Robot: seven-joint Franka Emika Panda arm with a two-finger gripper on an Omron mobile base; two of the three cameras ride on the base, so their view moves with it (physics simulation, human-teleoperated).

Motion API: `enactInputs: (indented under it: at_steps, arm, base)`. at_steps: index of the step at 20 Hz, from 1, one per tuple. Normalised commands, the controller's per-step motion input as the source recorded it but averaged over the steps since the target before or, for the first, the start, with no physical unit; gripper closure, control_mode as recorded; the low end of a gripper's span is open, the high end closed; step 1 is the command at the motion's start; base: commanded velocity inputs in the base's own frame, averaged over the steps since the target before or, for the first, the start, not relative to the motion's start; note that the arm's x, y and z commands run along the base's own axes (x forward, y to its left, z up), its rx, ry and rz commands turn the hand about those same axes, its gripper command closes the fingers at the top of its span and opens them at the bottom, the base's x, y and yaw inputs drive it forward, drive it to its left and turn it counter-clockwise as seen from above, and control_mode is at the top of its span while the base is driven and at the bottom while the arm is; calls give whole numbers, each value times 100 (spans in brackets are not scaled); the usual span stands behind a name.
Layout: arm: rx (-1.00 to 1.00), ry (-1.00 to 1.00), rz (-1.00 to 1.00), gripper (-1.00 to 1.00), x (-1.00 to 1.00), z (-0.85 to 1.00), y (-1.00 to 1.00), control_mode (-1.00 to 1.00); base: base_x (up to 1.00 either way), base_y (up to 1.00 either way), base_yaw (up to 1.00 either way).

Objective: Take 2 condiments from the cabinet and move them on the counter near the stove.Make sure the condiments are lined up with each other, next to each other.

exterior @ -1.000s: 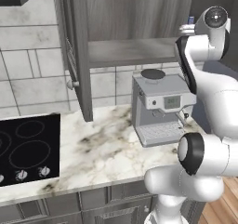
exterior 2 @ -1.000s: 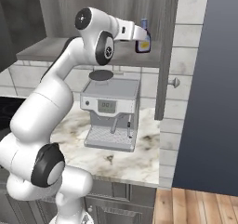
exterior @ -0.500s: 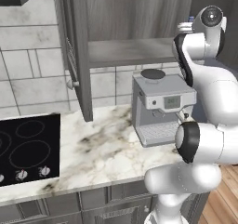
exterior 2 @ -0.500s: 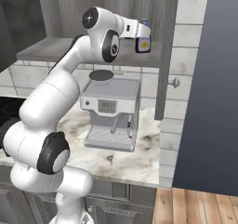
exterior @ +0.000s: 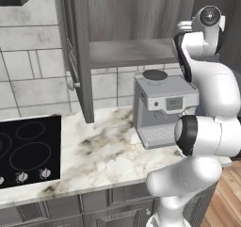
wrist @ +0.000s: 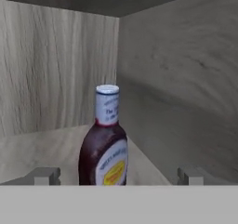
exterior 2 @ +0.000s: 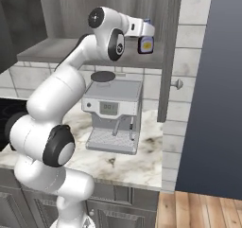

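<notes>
A slim dark bottle (wrist: 104, 141) with a blue-white cap and a yellow label stands upright on the grey plank shelf (exterior: 127, 52) of the cabinet (exterior: 79, 56), near its back corner. My gripper (wrist: 119, 176) is open. Its fingertips (wrist: 46, 175) stand wide apart, one on each side of the bottle and clear of it. In the right base view the hand (exterior 2: 140, 29) reaches into the cabinet at shelf height, with the bottle's label (exterior 2: 145, 45) just beside it. The white marble counter (exterior: 103, 150) lies below, with the black stove (exterior: 28, 150) at its left.
A boxy steel coffee machine (exterior: 162, 108) stands on the counter directly under the shelf, also in the right base view (exterior 2: 113, 113). The cabinet's doors hang open, one at the left (exterior: 82, 80) and one by my hand (exterior 2: 168, 52). A dark wall (exterior 2: 212, 90) bounds the right.
The arm's upper joints have shifted slightly towards the cabinet. The hand stays at the shelf, its jaws wide open as before. The bottle has not moved.
</notes>
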Motion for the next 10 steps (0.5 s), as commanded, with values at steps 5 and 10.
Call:
enactInputs:
  at_steps: [5, 10]
  arm:
    - [0, 0, 0, -100, 25, 0, -2, -100]
    - [0, 0, 0, -100, 22, 0, -2, -100]
  base:
    - [0, 0, 0]
    - [0, 0, 0]
